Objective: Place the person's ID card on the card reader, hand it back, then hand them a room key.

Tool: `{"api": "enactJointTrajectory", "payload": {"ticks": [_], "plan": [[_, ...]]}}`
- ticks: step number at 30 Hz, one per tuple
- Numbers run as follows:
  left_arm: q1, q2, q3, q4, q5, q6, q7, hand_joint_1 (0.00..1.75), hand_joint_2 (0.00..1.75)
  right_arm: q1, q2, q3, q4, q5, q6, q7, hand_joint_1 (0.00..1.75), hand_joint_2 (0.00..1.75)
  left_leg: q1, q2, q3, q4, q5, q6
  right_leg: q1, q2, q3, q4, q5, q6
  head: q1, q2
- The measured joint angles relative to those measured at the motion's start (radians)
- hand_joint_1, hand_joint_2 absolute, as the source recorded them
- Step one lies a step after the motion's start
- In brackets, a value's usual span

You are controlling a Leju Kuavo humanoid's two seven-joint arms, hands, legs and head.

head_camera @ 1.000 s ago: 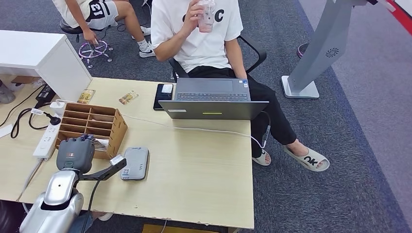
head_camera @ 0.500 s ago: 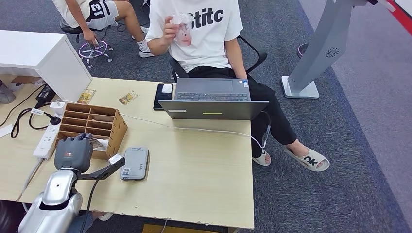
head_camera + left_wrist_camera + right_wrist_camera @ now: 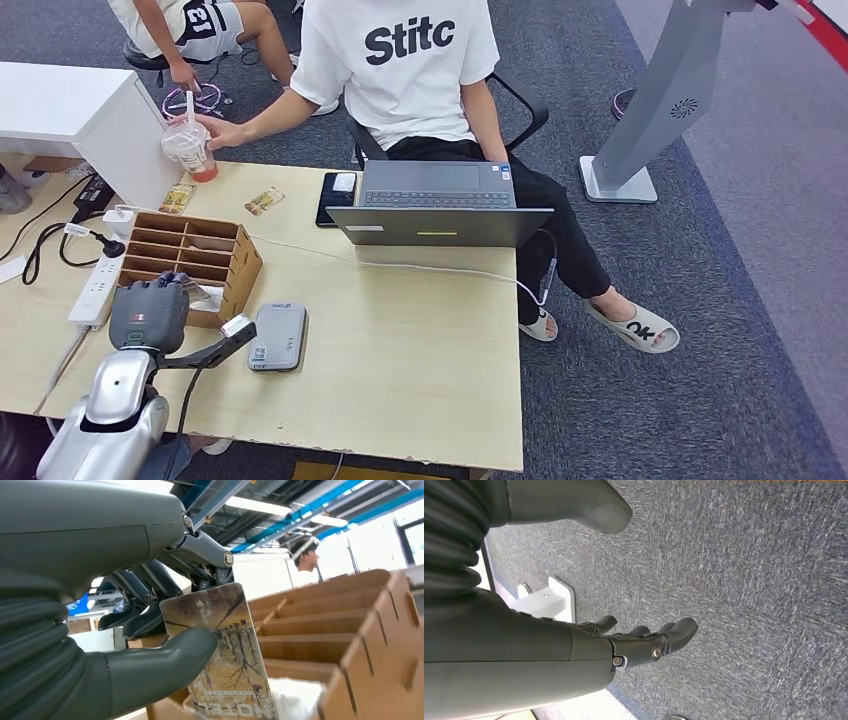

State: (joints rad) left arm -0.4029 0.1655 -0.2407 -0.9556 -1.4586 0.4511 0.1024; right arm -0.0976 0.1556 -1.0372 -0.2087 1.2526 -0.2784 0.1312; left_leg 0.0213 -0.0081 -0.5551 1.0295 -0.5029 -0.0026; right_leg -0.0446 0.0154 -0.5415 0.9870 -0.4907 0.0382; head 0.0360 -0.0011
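Now | left hand (image 3: 150, 630) pinches one room key (image 3: 225, 655) (thumb against fingers) at wooden organizer (image 3: 190, 262) | right hand (image 3: 624, 645) fingers apart, holding nothing | one card reader (image 3: 277, 337), two cards (image 3: 263, 201) far-left.

A pale wooden table (image 3: 400, 350) carries a laptop (image 3: 438, 205) far; a compartment box (image 3: 190, 262) left; a grey card reader (image 3: 278, 337) near.

left hand (image 3: 125, 630): thumb and fingers (image 3: 150, 587) pinched | right hand (image 3: 589, 645): hanging, fingers loosely apart
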Motion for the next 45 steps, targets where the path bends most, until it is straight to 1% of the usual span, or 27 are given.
{"api": "enactJointTrajectory", "payload": {"ticks": [3,7,10,13,16,20,25,28,34,35,38,39,45], "plan": [[-0.005,0.004,0.023,-0.036,0.062,0.012,-0.029,1.75,1.75,0.0,0.0,0.0,0.0,0.001,-0.001,0.0,0.0,1.75,0.0,0.0,0.0,0.0,0.0,0.0,0.0,0.0,0.0,0.0,0.0,0.0,0.0,0.0],[-0.014,0.012,0.064,-0.124,0.141,0.014,-0.076,1.75,1.75,0.001,0.0,0.0,0.0,0.001,-0.004,-0.001,0.0,1.75,0.0,0.0,0.0,0.0,0.0,0.0,0.0,0.0,0.0,0.0,0.0,0.0,0.0,0.0],[-0.016,0.021,0.09,-0.194,0.169,0.029,-0.089,1.75,1.75,0.001,0.0,0.0,0.0,0.001,-0.006,-0.006,0.0,1.75,0.0,0.0,0.0,0.0,0.0,0.0,0.0,0.0,0.0,0.0,0.0,0.0,0.0,0.0],[-0.019,0.042,0.12,-0.249,0.194,0.032,-0.094,1.75,1.75,0.001,0.0,0.0,0.0,0.002,-0.007,-0.009,0.0,1.75,0.0,0.0,0.0,0.0,0.0,0.0,0.0,0.0,0.0,0.0,0.0,0.0,0.0,0.0],[-0.019,0.057,0.143,-0.276,0.204,0.033,-0.112,1.75,1.75,0.001,0.0,0.0,0.0,0.002,-0.008,-0.009,0.0,1.75,0.0,0.0,0.0,0.0,0.0,0.0,0.0,-0.001,0.0,0.0,0.0,0.0,0.0,0.0],[-0.019,0.057,0.148,-0.294,0.2,0.038,-0.124,1.75,1.75,0.0,0.0,0.0,0.0,0.002,-0.008,-0.009,0.0,1.75,0.0,-0.001,0.0,0.0,0.0,0.0,0.0,-0.001,0.001,0.0,0.0,0.0,0.0,0.0],[-0.023,0.056,0.149,-0.306,0.191,0.039,-0.118,1.75,1.75,0.0,0.0,0.0,0.0,0.005,-0.008,-0.007,0.0,1.75,0.0,-0.001,0.0,0.0,0.0,0.0,0.0,-0.001,0.0,0.0,0.0,0.0,0.0,0.0],[-0.05,0.061,0.15,-0.304,0.165,0.033,-0.093,1.75,1.75,0.0,0.0,0.0,0.0,0.013,-0.009,-0.006,0.0,1.75,0.0,-0.001,0.0,0.0,0.0,0.0,0.0,-0.001,0.0,0.0,0.0,0.0,0.0,0.0],[-0.166,0.074,0.157,-0.269,0.139,-0.009,-0.067,1.75,1.75,0.0,0.0,0.001,0.0,0.025,-0.013,-0.005,0.0,1.75,0.0,-0.001,0.0,0.0,0.001,0.0,0.0,-0.001,0.0,0.001,0.0,0.0,0.0,0.0],[-0.181,0.073,0.157,-0.265,0.134,-0.014,-0.067,1.41,1.75,0.0,0.0,0.001,0.0,0.025,-0.013,-0.004,0.0,1.75,0.0,-0.001,0.0,0.0,0.001,0.0,0.0,-0.001,0.0,0.001,0.0,0.0,0.0,0.0],[-0.207,0.065,0.156,-0.257,0.113,-0.015,-0.066,0.1,1.75,-0.001,0.0,0.002,0.0,0.026,-0.013,0.0,0.0,1.75,0.0,-0.001,0.0,0.0,0.001,0.0,0.0,-0.001,0.0,0.001,0.0,0.0,0.0,0.0],[-0.21,0.06,0.154,-0.257,0.104,-0.013,-0.064,0.0,1.75,-0.001,0.0,0.003,0.0,0.028,-0.013,0.0,0.0,1.75,0.0,-0.001,0.0,0.0,0.001,0.0,0.0,-0.001,0.0,0.0,0.0,0.0,0.0,0.0],[-0.207,0.018,0.128,-0.273,0.098,0.0,-0.049,0.0,1.75,-0.002,0.0,0.004,0.0,0.032,-0.014,0.0,0.0,1.75,0.0,-0.001,0.0,0.0,0.001,0.0,0.0,-0.001,0.0,0.0,0.0,0.0,0.0,0.0]]}}
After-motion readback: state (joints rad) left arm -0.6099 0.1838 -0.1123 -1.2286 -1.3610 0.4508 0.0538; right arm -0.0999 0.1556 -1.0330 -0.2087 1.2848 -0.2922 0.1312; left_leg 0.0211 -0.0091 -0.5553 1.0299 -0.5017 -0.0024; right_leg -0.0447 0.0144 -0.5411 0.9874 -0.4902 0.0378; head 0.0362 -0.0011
